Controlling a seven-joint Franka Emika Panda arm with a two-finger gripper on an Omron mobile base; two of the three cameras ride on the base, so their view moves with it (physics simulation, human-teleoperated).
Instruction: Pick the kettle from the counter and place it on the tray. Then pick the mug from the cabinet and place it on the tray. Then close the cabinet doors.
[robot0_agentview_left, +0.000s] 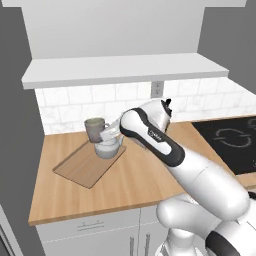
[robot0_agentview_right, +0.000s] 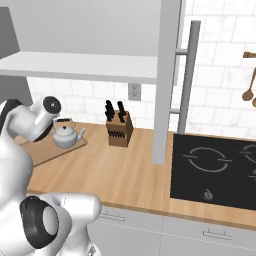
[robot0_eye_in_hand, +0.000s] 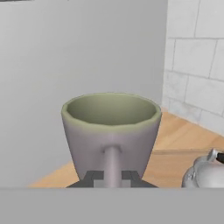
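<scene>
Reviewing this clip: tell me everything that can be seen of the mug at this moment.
The mug is small and grey with an olive-green inside and looks empty. It stands upright, its one side handle turned toward the hand camera. The gripper is shut on that handle and holds the mug in the air, over the tray and just above the kettle. In the left base view it hangs in front of the white tiled wall.
</scene>
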